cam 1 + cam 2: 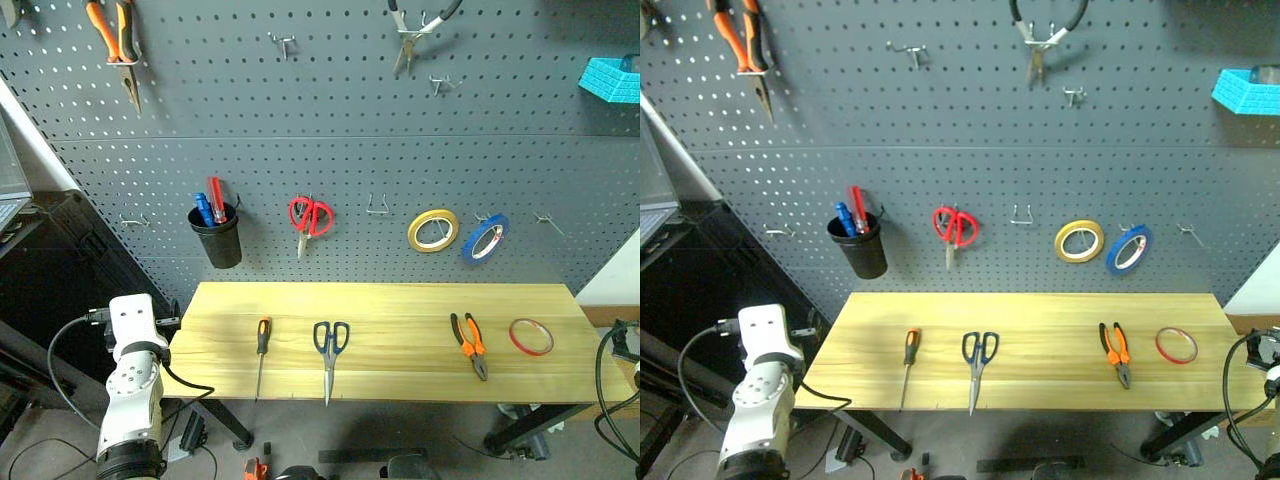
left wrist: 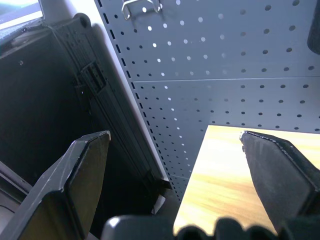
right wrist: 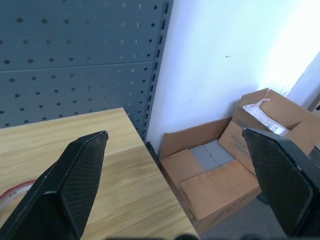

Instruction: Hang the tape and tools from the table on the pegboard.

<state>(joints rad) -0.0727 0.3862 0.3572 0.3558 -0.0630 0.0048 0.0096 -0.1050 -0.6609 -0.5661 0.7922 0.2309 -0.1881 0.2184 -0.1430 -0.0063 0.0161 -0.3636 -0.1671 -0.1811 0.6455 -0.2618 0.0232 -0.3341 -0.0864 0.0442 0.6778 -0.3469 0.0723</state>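
red-handled scissors (image 1: 311, 217), yellow roll (image 1: 433, 230), blue roll (image 1: 486, 238) hung mid-row; black cup (image 1: 219, 238) of pens left; cardboard boxes (image 3: 225, 165) on floor

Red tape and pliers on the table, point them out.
red tape (image 1: 513, 333), left eye view, left rim of the ring.
pliers (image 1: 467, 337), left eye view, orange handles.

pale wood table (image 1: 400, 310), screwdriver (image 1: 262, 345), blue-handled scissors (image 1: 330, 350), pliers (image 1: 469, 343), red tape (image 1: 531, 337)

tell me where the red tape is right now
In the head views the red tape lies flat near the right end of the table, just right of the pliers and below the blue roll on the pegboard.
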